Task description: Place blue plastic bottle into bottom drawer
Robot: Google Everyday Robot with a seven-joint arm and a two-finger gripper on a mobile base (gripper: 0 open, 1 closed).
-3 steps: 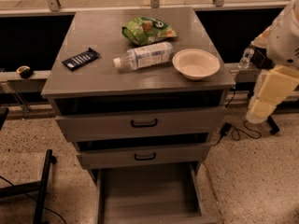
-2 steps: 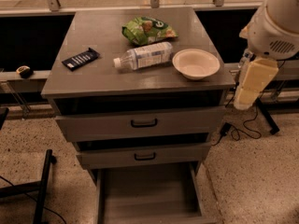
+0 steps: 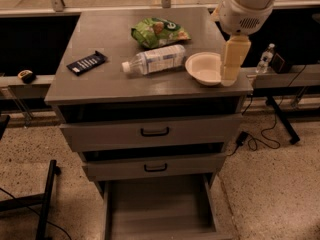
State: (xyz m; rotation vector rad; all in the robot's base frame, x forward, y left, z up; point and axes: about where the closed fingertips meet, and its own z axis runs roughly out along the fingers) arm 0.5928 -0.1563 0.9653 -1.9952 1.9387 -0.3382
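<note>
The blue plastic bottle (image 3: 155,60) lies on its side in the middle of the grey cabinet's top (image 3: 100,84), white cap pointing left. The bottom drawer (image 3: 160,209) is pulled open at the foot of the cabinet, and its flat grey floor is bare. My gripper (image 3: 229,79) hangs from the white arm at the upper right. It is over the right edge of the white bowl (image 3: 202,68), to the right of the bottle and apart from it.
A green snack bag (image 3: 159,32) lies behind the bottle. A dark bar packet (image 3: 86,62) lies at the left of the top. The two upper drawers (image 3: 155,132) stand slightly ajar. A small distant bottle (image 3: 265,58) and cables (image 3: 260,139) are to the right. A black stand leg (image 3: 45,199) is at the lower left.
My arm has swung left from beside the cabinet's right side to over the top's right edge, above the bowl. The bottle and the drawers have not moved.
</note>
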